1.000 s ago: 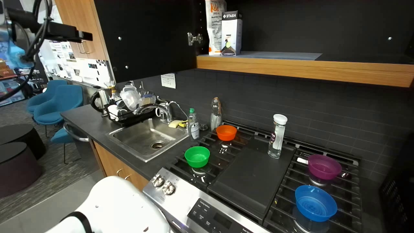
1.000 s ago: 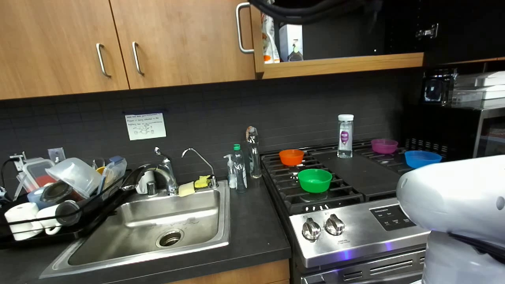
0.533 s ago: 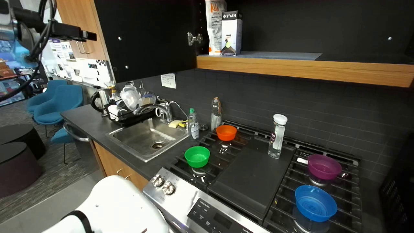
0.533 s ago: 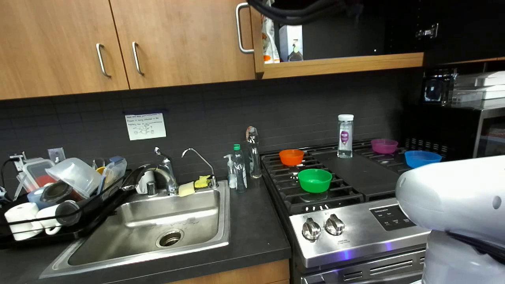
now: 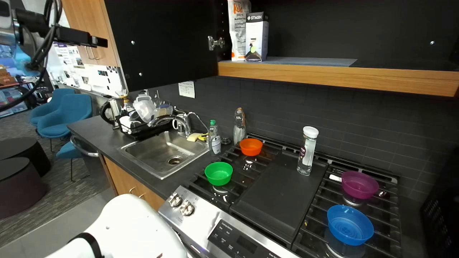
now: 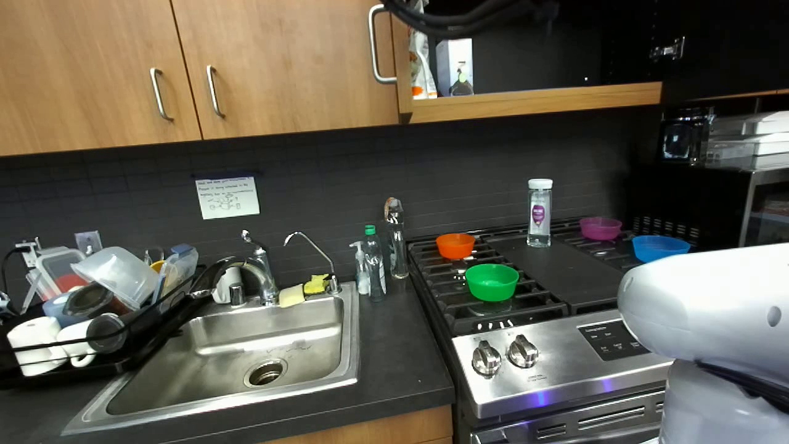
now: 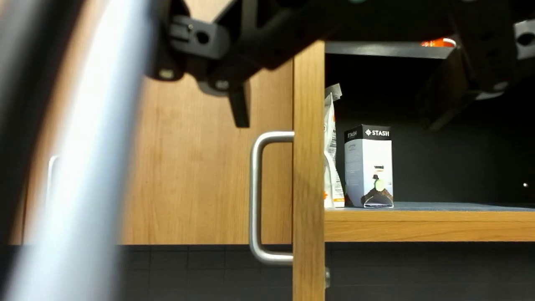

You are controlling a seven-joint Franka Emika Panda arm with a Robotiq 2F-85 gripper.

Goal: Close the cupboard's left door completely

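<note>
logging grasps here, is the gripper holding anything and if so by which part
Nothing: the wrist view shows the gripper open, with gaps between its fingers and the left door's edge.

In your wrist view, a pale bar-like shape (image 7: pixel 98 150) is strongly blurred. In an exterior view, you find the black cupboard interior (image 5: pixel 340 32) very dim — but the smooth white robot arm (image 5: pixel 136 229) bright, nearly overexposed.

Wrist view: gripper (image 7: pixel 337 122) cut off above | near left, pale bar (image 7: pixel 98 150) blurred | bag (image 7: pixel 331 171) partly behind left door (image 7: pixel 308 167) | in an exterior view, far note (image 6: pixel 228 197): writing too small
</note>
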